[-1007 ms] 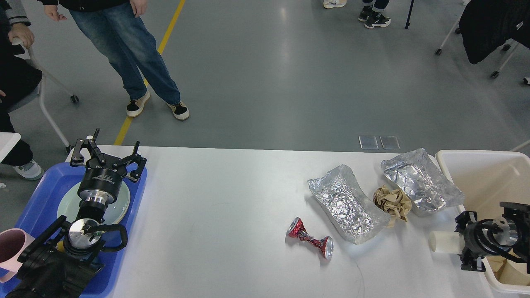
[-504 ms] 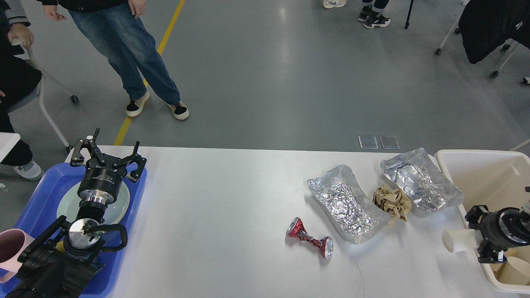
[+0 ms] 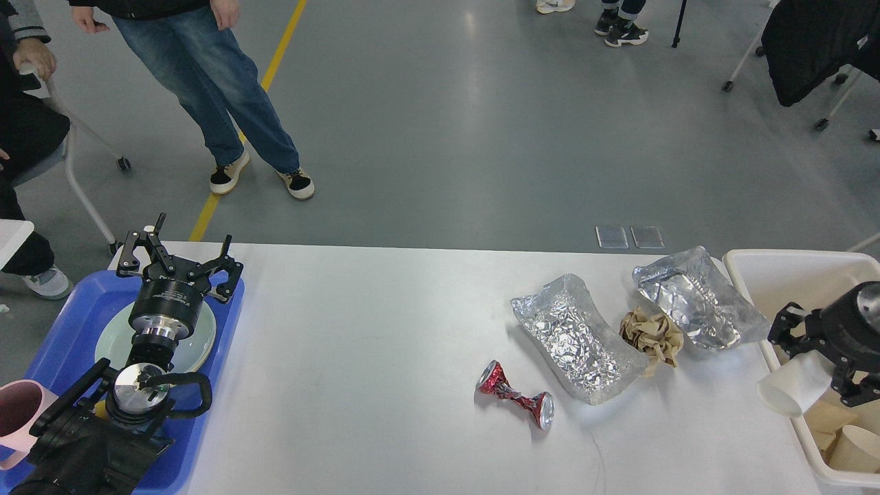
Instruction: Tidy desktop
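Observation:
The white desktop [image 3: 357,357] holds a crushed red can [image 3: 517,399], two crumpled foil trays [image 3: 576,340] [image 3: 698,302] and a ball of brown paper [image 3: 651,335] between them. My right gripper [image 3: 816,359] is shut on a white paper cup [image 3: 794,385], tilted over the left rim of the cream bin [image 3: 790,275]. My left gripper [image 3: 177,262] stands open above a pale green plate [image 3: 203,338] in the blue tray [image 3: 69,316], holding nothing.
More paper cups [image 3: 849,443] lie inside the bin. A pink mug [image 3: 17,412] sits at the tray's near left corner. People stand beyond the table's far left edge, near a chair on wheels.
My right gripper has carried the white cup rightward and upward from the desktop's edge to the bin's rim, tilting it. The left arm has not moved.

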Robot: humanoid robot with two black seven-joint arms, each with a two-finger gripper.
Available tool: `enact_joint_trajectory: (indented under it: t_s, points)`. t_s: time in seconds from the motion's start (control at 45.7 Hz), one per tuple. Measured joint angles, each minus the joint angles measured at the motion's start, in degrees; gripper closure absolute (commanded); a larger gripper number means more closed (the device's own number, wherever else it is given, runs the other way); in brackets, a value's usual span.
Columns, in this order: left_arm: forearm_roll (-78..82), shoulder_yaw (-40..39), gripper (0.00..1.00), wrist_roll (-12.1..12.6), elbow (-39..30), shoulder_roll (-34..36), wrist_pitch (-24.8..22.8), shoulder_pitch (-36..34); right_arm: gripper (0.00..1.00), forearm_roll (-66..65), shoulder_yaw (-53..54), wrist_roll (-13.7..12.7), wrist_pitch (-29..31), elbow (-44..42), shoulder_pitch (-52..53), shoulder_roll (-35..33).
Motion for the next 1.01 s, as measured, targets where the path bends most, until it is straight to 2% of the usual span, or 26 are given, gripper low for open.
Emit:
enact_joint_trajectory:
  t_s: [0.263,0.482,0.679,0.832,1.007]
  points:
    - [0.00,0.00,0.04,0.00,0.00,0.00,0.00,0.00,1.00,-5.96,-8.76,0.08,0.42,16.23,19.15,5.17]
    - [0.01,0.00,0.04,0.00,0.00,0.03,0.00,0.00,1.00,-8.13,-9.68,-0.06,-0.65,17.06,20.50,4.76]
    - [0.00,0.00,0.04,0.00,0.00,0.03,0.00,0.00,1.00,-8.24,-8.94,0.05,-5.28,7.10,10.06,0.88]
    - [0.01,0.00,0.04,0.00,0.00,0.02,0.00,0.00,1.00,-8.25,-5.35,0.19,-7.90,-7.05,-4.25,-2.07]
    - [0.00,0.00,0.04,0.00,0.00,0.01,0.00,0.00,1.00,-8.25,6.83,0.31,-8.53,-24.72,-23.13,-4.06]
